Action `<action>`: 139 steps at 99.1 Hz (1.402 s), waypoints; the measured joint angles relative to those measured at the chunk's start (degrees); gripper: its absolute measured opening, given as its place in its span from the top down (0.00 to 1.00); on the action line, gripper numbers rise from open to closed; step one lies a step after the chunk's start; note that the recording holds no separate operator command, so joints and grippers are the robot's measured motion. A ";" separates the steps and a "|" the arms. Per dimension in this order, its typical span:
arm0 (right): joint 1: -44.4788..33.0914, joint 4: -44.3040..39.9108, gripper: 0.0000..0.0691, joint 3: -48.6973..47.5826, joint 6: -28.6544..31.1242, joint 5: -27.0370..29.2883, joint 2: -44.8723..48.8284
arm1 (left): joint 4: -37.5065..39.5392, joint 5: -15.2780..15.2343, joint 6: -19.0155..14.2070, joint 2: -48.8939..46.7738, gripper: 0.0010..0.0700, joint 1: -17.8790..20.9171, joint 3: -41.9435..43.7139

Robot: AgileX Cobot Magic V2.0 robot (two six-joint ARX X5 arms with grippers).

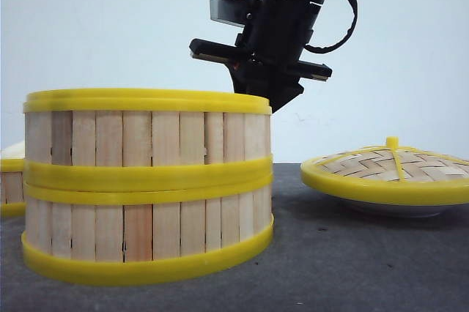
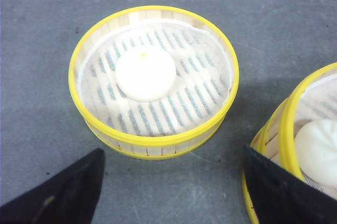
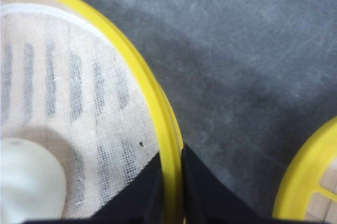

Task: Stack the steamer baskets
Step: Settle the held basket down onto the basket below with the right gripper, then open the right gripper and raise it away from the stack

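Two steamer baskets stand stacked at the front left: the top basket [image 1: 146, 136] rests on the lower basket [image 1: 146, 231]. My right gripper [image 1: 282, 99] is shut on the top basket's yellow rim [image 3: 158, 108], one finger inside and one outside. A white bun [image 3: 26, 182] lies on the cloth inside it. A third steamer basket [image 2: 158, 141] with a white bun [image 2: 145, 72] stands alone on the table, and it shows at the far left edge [image 1: 11, 180]. My left gripper [image 2: 173, 153] hangs open just short of that basket with nothing between its fingers, and the stack [image 2: 292, 124] lies beside one finger.
A domed woven lid [image 1: 388, 169] with a yellow rim lies on a white plate [image 1: 396, 211] at the right. Its rim [image 3: 308, 182] shows close to the stack. The grey table [image 1: 330, 268] lies between stack and lid.
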 joint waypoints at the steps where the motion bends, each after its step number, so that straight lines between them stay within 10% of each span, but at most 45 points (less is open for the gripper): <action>1: 0.00 0.02 0.97 0.00 0.00 0.00 0.02 | -0.02 0.00 0.00 0.00 0.28 0.00 0.00; 76: -0.04 2.64 0.96 0.07 -1.11 -0.39 0.61 | -0.04 0.04 0.17 0.00 0.28 0.00 0.00; 103: 0.04 3.34 0.07 0.11 -1.36 -3.69 0.66 | 0.11 0.04 0.20 0.00 0.28 0.00 0.00; 139: -1.16 -4.35 0.01 2.19 -3.56 -5.66 -12.17 | 5.62 -0.28 -0.04 8.63 0.28 7.19 4.11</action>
